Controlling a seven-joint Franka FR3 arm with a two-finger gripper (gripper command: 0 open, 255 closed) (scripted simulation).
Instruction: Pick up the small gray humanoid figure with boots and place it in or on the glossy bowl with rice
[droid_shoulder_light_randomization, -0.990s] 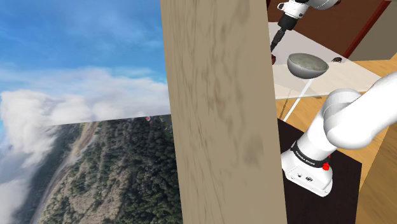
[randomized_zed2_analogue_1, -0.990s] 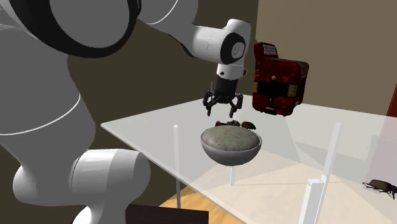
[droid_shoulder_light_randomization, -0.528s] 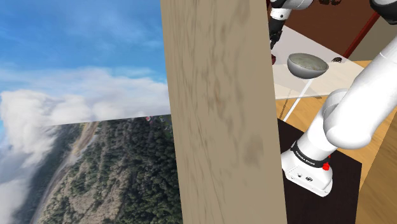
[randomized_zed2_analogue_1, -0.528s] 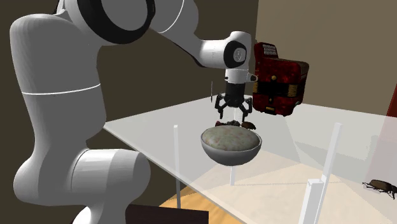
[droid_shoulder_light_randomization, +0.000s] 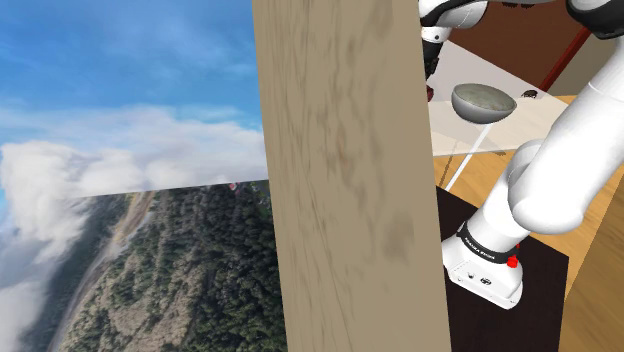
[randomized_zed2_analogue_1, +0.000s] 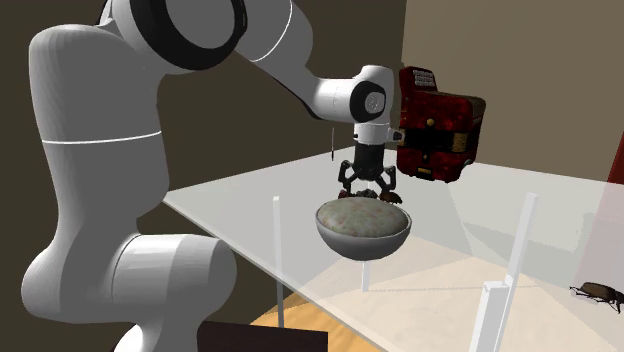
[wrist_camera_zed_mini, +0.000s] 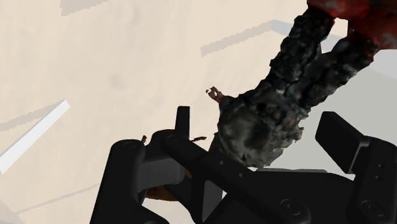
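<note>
Holding rice (randomized_zed2_analogue_1: 360, 212), the glossy bowl (randomized_zed2_analogue_1: 365, 244) sits near the jaws, spread wide around the gray figure (wrist_camera_zed_mini: 267, 121).

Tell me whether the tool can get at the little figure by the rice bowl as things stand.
Probably yes. The tool is open right over the figure, which lies between its fingers beside the bowl. Nothing seems to stand in the way.
</note>
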